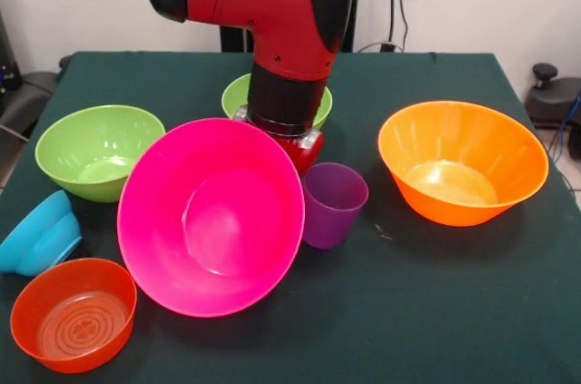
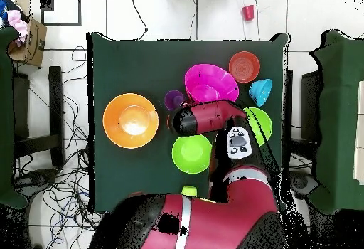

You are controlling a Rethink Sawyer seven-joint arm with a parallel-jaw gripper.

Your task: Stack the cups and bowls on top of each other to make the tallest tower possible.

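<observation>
The large pink bowl (image 1: 211, 216) stands tilted on its side, mouth toward the front camera; it also shows in the overhead view (image 2: 210, 82). My arm's wrist (image 1: 286, 103) comes down right behind its far rim, and the gripper is hidden behind the bowl. The purple cup (image 1: 333, 202) stands upright just right of the pink bowl. The large orange bowl (image 1: 463, 162) sits at the right. One lime green bowl (image 1: 98, 150) sits at the left, another (image 1: 238, 93) behind the arm. The blue bowl (image 1: 38, 231) lies tilted. The orange-red bowl (image 1: 74, 313) is upright at the front left. No bowls or cups are stacked.
A lime green cup (image 2: 189, 191) stands at the table edge by my base. A red cup (image 2: 247, 12) lies on the floor beyond the table's far edge. Chairs (image 2: 334, 118) and cables surround the dark green table (image 1: 436, 311).
</observation>
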